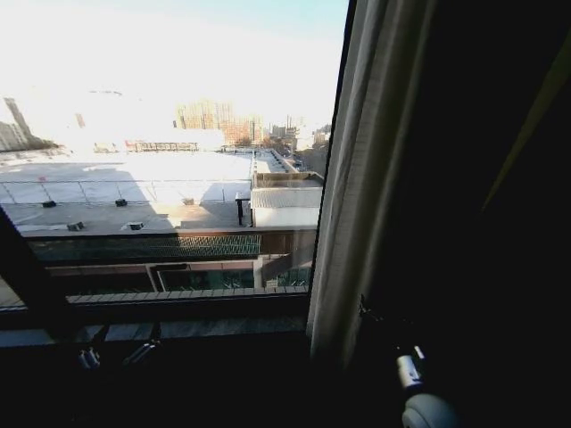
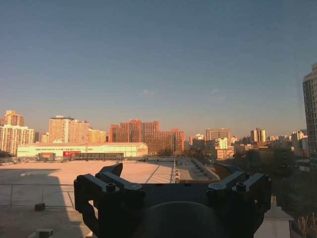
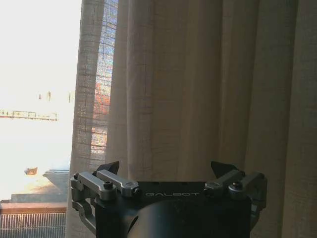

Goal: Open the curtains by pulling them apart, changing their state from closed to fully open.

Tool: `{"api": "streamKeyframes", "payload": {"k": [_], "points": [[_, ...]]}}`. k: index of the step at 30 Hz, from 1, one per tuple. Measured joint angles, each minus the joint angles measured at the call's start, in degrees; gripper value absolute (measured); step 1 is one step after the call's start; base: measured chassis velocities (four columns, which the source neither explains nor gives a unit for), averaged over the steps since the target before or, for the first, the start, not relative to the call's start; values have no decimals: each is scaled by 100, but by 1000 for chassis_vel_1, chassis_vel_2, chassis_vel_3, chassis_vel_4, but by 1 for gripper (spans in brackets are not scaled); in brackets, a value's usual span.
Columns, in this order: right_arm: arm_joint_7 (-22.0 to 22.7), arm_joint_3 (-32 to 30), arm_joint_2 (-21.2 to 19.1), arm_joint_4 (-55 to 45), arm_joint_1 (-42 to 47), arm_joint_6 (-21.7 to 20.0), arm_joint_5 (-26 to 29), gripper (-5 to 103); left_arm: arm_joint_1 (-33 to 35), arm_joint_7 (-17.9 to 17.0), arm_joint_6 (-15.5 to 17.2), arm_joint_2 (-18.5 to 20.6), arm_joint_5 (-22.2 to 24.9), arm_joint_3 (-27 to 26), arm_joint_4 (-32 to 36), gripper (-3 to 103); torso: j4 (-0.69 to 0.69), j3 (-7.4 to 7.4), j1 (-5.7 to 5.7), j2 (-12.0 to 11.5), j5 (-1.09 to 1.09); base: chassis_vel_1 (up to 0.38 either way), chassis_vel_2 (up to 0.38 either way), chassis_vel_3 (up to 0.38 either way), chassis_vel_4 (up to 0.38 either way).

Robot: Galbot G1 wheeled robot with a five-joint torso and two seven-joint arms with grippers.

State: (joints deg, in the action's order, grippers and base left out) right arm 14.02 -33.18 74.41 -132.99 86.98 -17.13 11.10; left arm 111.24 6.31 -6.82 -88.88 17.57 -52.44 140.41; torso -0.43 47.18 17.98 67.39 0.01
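Two grippers sit low and close to the cameras. In the right wrist view the right gripper (image 3: 168, 171) has its jaws spread wide with nothing between them, pointed at the curtains (image 3: 198, 89); the fingertips (image 3: 110, 167) stand just short of the fabric, apart from it as far as can be told. In the left wrist view the left gripper (image 2: 171, 171) is likewise spread wide and empty, facing bare glass and the city outside.

From the head view, part of the right arm (image 1: 419, 392) shows at the lower right in deep shadow. Just beyond it the curtains (image 1: 361, 178) hang gathered in long vertical folds at the right side of the window, their left edge against the dark window frame bar (image 1: 332, 143). To the left of that bar the glass is uncovered. A dark sill (image 1: 178, 308) runs along the bottom of the window.

Farther out lie a broad flat rooftop (image 1: 134, 178), then a row of tall orange-lit buildings (image 2: 143, 134) under clear sky.
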Motion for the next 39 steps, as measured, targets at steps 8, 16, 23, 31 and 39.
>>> {"api": "streamKeyframes", "payload": {"k": [8, 16, 23, 31, 39], "points": [[-283, 577, -5, 590, -889, 49, 19, 100, -25, 1, 17, 12, 7, 20, -42, 100, 0, 1, 1, -1, 1, 0, 0, 0, 0], [-101, 839, 30, 1765, -1910, 386, -183, 89, 25, 2, -9, -31, -35, -1, -40, 100, -1, 2, 1, -1, 0, 0, 0, 0, 0], [-57, 1059, 82, 2105, -2398, 402, -201, 63, 97, 3, -18, -92, -113, 1, 67, 100, -1, 0, 1, -1, 0, 0, 0, 0, 0], [-57, 1077, 87, 2184, -2526, 402, -205, 36, 119, 3, -22, -105, -146, 9, 123, 100, -1, 1, 1, -1, 0, 0, 0, 0, 0], [-58, 1124, 60, 2192, -2550, 402, -179, 4, 135, -6, -32, -125, -119, -21, 149, 100, -1, 1, 1, -1, 0, 0, 0, 0, 0]]}}
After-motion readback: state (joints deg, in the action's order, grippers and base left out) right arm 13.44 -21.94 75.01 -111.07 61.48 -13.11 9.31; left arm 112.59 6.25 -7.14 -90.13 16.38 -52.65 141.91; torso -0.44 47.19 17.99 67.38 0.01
